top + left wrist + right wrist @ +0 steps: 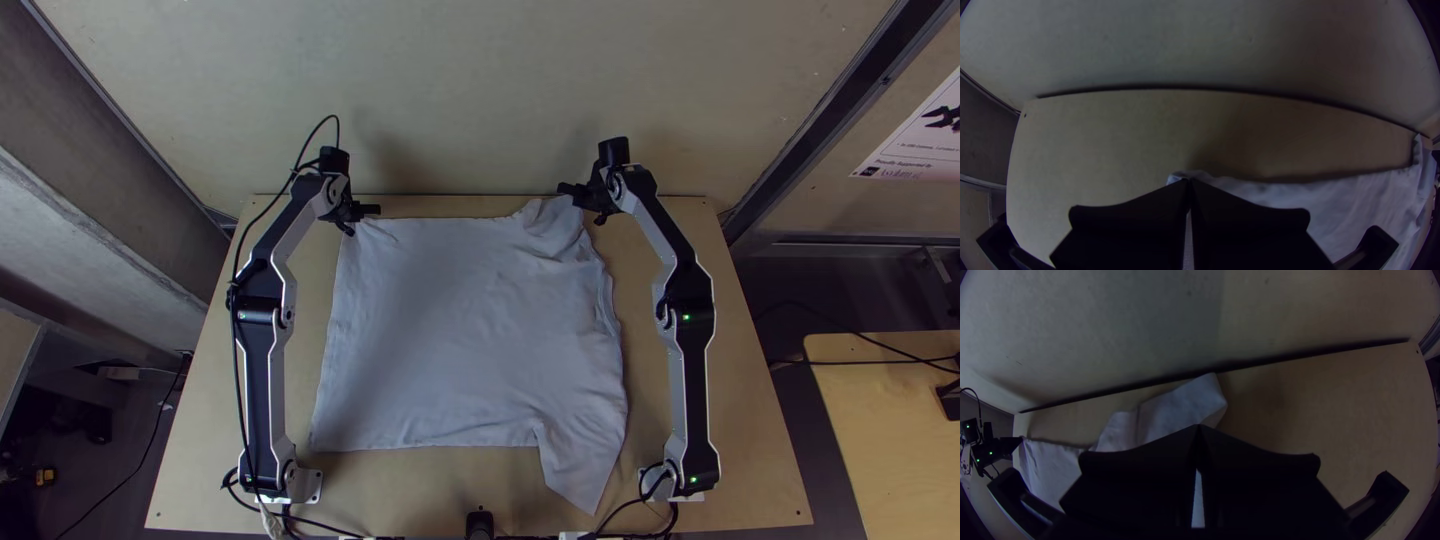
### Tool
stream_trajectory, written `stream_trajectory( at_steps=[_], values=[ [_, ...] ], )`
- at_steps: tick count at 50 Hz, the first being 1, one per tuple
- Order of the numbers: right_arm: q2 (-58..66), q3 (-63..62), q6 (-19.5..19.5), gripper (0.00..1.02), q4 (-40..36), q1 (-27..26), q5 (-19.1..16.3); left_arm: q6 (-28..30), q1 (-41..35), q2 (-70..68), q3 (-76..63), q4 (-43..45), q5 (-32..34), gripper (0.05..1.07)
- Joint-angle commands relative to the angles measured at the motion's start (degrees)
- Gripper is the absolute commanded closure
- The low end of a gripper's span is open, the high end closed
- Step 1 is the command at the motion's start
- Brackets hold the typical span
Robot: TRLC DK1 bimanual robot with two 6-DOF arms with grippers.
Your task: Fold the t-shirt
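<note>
Pale wall [480,90] rises behind the wooden counter [200,470]. The left gripper [352,224] has its jaws pinching the t-shirt's [470,330] far-left corner; the right gripper [594,212] pinches its bunched far-right part. It lies spread mid-counter, one flap angling toward the near edge.

Top view: moderate illumination; soft shadows on wall [480,90]. Wrist views: dim; corners dark. Left wrist view: table [1110,140] edge bowed.

Comes to one t-shirt [470,330], two robot arms [263,390], two grippers [374,209], one poster [918,140] and, hard to be sure at the dim edges, two wooden desks [200,480].
</note>
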Motion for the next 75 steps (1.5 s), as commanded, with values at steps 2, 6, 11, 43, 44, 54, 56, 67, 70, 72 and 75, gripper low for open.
stream_trajectory(
  at_steps=[2,6,11,43,44,54,56,67,70,72,75],
  values=[
    [-3.99,1.42,1.44,1.00,2.18,-0.68,-0.29,0.17,-0.08,-4.52,0.85,1.11,1.43,1.04],
    [-4.25,1.42,1.44,1.00,3.33,-0.77,-0.29,-0.09,0.27,-4.79,0.85,1.38,1.78,1.04],
    [-4.51,1.42,1.70,1.00,4.38,-0.94,-0.20,-1.23,0.98,-4.96,0.76,1.38,2.39,1.04],
    [-8.12,-1.48,1.53,1.00,3.50,-2.70,-0.20,-5.63,4.41,-7.51,-2.58,-2.23,9.69,1.04],
    [-8.47,-1.83,1.53,1.00,3.42,-2.70,-0.20,-5.71,4.32,-7.95,-3.02,-2.23,9.69,1.04],
    [-12.16,-6.58,0.91,1.00,1.31,-2.96,-0.20,-5.54,4.23,-11.47,-7.33,-2.67,11.27,1.04],
    [-12.95,-7.72,0.65,1.00,1.13,-2.96,-0.20,-5.45,4.32,-12.08,-8.29,-2.67,11.27,1.04],
    [-16.99,-15.72,-0.67,1.00,0.87,-3.05,-0.20,-4.57,5.81,-16.12,-14.80,-1.61,12.15,1.04],
    [-18.22,-18.00,-0.93,1.00,0.87,-3.05,-0.20,-4.13,5.99,-17.62,-17.79,-0.38,12.41,1.04],
    [-19.02,-19.23,-1.02,1.00,0.87,-3.05,-0.20,-3.96,6.08,-18.58,-19.54,0.32,12.41,1.04],
    [-20.42,-21.61,-1.11,1.00,0.87,-2.96,-0.20,-3.78,6.16,-19.64,-21.65,1.11,12.41,1.04]
  ],
)
